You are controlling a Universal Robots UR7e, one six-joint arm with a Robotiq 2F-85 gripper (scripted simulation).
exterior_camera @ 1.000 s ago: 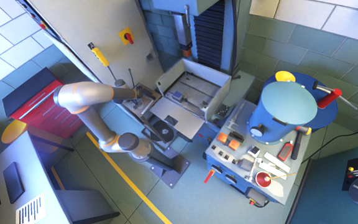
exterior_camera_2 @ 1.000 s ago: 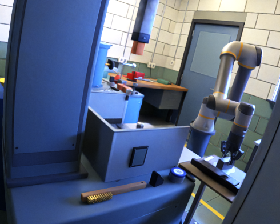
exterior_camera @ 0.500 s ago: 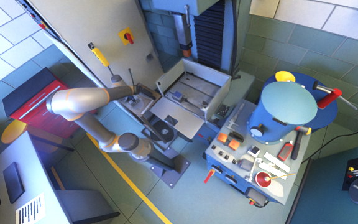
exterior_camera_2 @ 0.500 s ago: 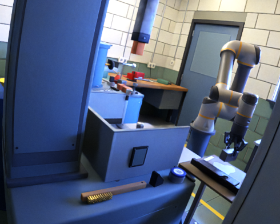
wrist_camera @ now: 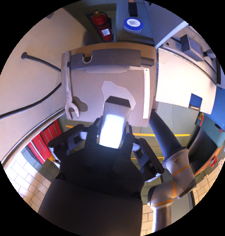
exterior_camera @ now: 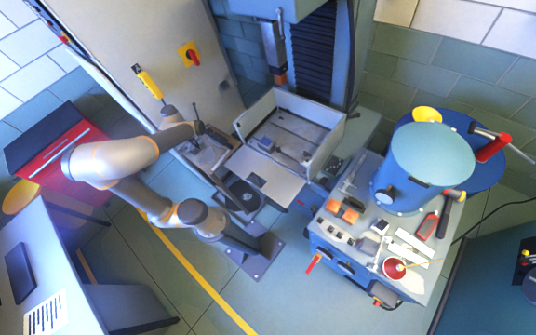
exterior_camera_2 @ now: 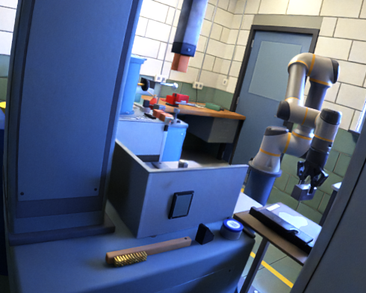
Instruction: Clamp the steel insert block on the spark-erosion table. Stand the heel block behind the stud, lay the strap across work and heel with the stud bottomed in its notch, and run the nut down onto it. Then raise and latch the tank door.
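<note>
My gripper (exterior_camera_2: 304, 190) (wrist_camera: 114, 127) hangs above the brown side tray (exterior_camera_2: 283, 228) (exterior_camera: 205, 149), to the left of the erosion tank. The grey steel heel block (wrist_camera: 115, 120) (exterior_camera_2: 301, 192) is held in its closed fingers, lifted off the tray above its pale outline (wrist_camera: 118, 94). The dark notched strap (wrist_camera: 105, 59) (exterior_camera_2: 281, 223) lies along the tray's far edge. In the tank (exterior_camera: 286, 135) the steel insert block (exterior_camera: 265, 143) sits on the table with the stud (exterior_camera: 306, 156) to its right. The tank door (exterior_camera: 263, 174) hangs folded down at the front.
A large beige cabinet wall (exterior_camera: 147, 60) stands close on the tray's left. An open-ended wrench (wrist_camera: 68, 91) lies on the tray's left edge. A blue tin (exterior_camera_2: 231, 228), a black wedge (exterior_camera_2: 204, 234) and a wire brush (exterior_camera_2: 148, 251) lie on the machine ledge. A cluttered cart (exterior_camera: 379, 232) stands right of the tank.
</note>
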